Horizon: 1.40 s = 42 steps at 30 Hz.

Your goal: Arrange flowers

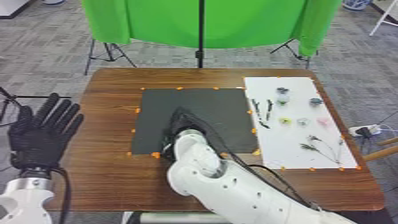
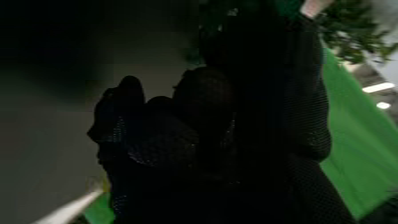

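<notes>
Looking from where I stand, I find the right hand (image 1: 182, 121), in its black fabric glove, low over the big black mat (image 1: 226, 100), with the white jointed arm (image 1: 235, 187) slanting in behind it. Whether it grasps anything I cannot tell, black glove against black mat. In the right wrist view some leafy greenery (image 2: 357, 27) shows beyond the glove, though I can't say what it belongs to.

The mat probably serves as the place where the arrangement gets made, which would explain why the hand is there and not over the supplies. Bits of orange tape (image 1: 155, 155) dot its border, I suppose to keep it from sliding.

Just beside it lies a long white sheet (image 1: 275, 157), where the flowers are set out singly: two dusky blue blooms (image 1: 315, 102), a pale green one (image 1: 282, 100), then a yellow one (image 1: 284, 121), a whitish one (image 1: 303, 121) and a pink one (image 1: 323, 121) in a row. Such gaps, I'd guess, let each be picked up without dragging its neighbour. Two dark slim twigs (image 1: 269, 108) lie along the mat side, and thin-stemmed sprigs (image 1: 310, 147) toward the near end.

Farther out, the left hand (image 1: 40, 132) is spread and holding nothing, off the edge of the brown wooden table (image 1: 107, 105), sensibly out of the way. Beyond the table hangs a green cloth (image 1: 160, 22), likely a plain backdrop.
</notes>
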{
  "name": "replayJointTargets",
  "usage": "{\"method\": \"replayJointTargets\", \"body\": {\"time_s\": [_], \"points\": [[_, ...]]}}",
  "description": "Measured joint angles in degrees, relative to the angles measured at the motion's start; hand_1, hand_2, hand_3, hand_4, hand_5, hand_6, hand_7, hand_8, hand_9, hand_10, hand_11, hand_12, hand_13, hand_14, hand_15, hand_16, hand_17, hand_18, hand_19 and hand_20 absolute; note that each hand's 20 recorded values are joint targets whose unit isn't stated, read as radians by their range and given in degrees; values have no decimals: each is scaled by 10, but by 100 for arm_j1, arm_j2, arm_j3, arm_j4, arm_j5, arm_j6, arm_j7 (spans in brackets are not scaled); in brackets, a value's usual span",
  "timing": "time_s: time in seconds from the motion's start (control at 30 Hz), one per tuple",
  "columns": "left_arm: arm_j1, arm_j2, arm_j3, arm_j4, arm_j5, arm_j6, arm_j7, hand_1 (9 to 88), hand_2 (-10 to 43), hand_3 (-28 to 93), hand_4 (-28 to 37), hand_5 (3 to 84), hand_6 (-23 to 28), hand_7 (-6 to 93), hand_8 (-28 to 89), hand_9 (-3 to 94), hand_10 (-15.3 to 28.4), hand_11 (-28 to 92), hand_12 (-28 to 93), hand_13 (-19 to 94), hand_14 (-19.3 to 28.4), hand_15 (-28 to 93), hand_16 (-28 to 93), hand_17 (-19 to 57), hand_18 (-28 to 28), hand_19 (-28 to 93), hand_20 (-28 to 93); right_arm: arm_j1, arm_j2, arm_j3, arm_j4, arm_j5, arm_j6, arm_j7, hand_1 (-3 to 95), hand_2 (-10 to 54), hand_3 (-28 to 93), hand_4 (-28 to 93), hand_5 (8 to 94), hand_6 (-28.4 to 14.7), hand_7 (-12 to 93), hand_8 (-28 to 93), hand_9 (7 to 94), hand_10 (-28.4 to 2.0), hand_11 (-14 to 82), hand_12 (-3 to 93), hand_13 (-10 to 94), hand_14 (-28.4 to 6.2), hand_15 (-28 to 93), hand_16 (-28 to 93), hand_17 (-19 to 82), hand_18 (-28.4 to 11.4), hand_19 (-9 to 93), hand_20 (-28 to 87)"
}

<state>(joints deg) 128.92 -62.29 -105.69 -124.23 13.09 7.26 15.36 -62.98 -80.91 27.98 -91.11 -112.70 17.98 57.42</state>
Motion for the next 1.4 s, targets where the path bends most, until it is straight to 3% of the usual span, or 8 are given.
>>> {"method": "replayJointTargets", "body": {"time_s": [0.43, 0.57, 0.63, 0.7, 0.87, 1.0, 1.23, 1.4], "points": [[-1, 24, 37, -3, -17, 1, 28, 239, 142, 706, -283, 431, 89, 86, -68, 366, 147, 122, 118, 284, 131, 180, -25, -35, 122, 193, 129, -147, -207, 138, 14, 112, 7, 77, 837, -95, -283, 435, 710, -58, 368, 100, 747, -158, 540, 412, 714, -154, 789, 345, 354, -284, 884, 384], [-11, 25, 72, -2, -21, 1, 29, 239, 142, 706, -283, 431, 89, 86, -68, 366, 147, 122, 118, 284, 131, 180, -26, -35, 122, 193, 129, -165, -226, 173, 9, 134, 43, 104, 792, -95, -282, 525, 711, -63, 287, 45, 745, -164, 551, 376, 713, -156, 787, 339, 353, -284, 884, 379], [-15, 25, 89, 1, -22, 1, 28, 239, 142, 705, -283, 431, 89, 86, -68, 366, 146, 122, 118, 284, 131, 180, -26, -35, 122, 194, 129, -174, -243, 202, 8, 155, 71, 130, 504, -95, 546, -80, 709, -63, 244, -62, 743, -165, 564, 346, 712, -157, 790, 331, 352, -284, 882, 398], [-16, 25, 96, 2, -24, 1, 27, 239, 142, 705, -283, 431, 88, 87, -68, 366, 147, 123, 118, 284, 131, 181, -25, -35, 122, 194, 129, -176, -247, 213, 2, 181, 98, 148, 440, -95, 729, -230, 703, -69, 210, -118, 745, -167, 563, 341, 714, -157, 789, 332, 354, -284, 881, 388], [-20, 2, 80, 5, -31, -1, 22, 240, 143, 705, -283, 432, 89, 89, -68, 367, 147, 124, 119, 284, 133, 185, -25, -35, 122, 195, 130, -152, -160, 172, -118, 358, 139, 174, 415, -95, 741, -230, 708, -73, 183, -112, 757, -170, 554, 337, 719, -162, 787, 334, 356, -284, 885, 386], [40, -87, -66, -19, -32, 1, 24, 240, 144, 706, -283, 433, 89, 91, -68, 368, 148, 126, 120, 284, 133, 187, -25, -35, 123, 197, 130, -66, 178, 11, -495, 748, 67, 173, 410, -95, 737, -209, 731, -72, 177, -106, 775, -172, 543, 338, 726, -165, 787, 334, 359, -284, 890, 386], [258, -150, -220, -96, -47, 26, 36, 241, 145, 706, -283, 434, 90, 92, -70, 370, 148, 129, 119, 285, 134, 191, -27, -36, 123, 199, 131, -42, 859, -39, -1075, 824, -765, 146, 393, -95, 731, -189, 727, -84, 151, -104, 777, -177, 527, 340, 726, -169, 785, 340, 361, -284, 892, 384], [274, -153, -222, -95, -49, 31, 27, 242, 145, 705, -283, 435, 90, 92, -70, 369, 148, 131, 120, 285, 134, 192, -28, -36, 123, 200, 131, -45, 1087, -27, -1250, 861, -844, 142, 393, -88, 726, -181, 735, -84, 151, -98, 781, -178, 523, 339, 726, -169, 783, 341, 360, -284, 892, 384]]}}
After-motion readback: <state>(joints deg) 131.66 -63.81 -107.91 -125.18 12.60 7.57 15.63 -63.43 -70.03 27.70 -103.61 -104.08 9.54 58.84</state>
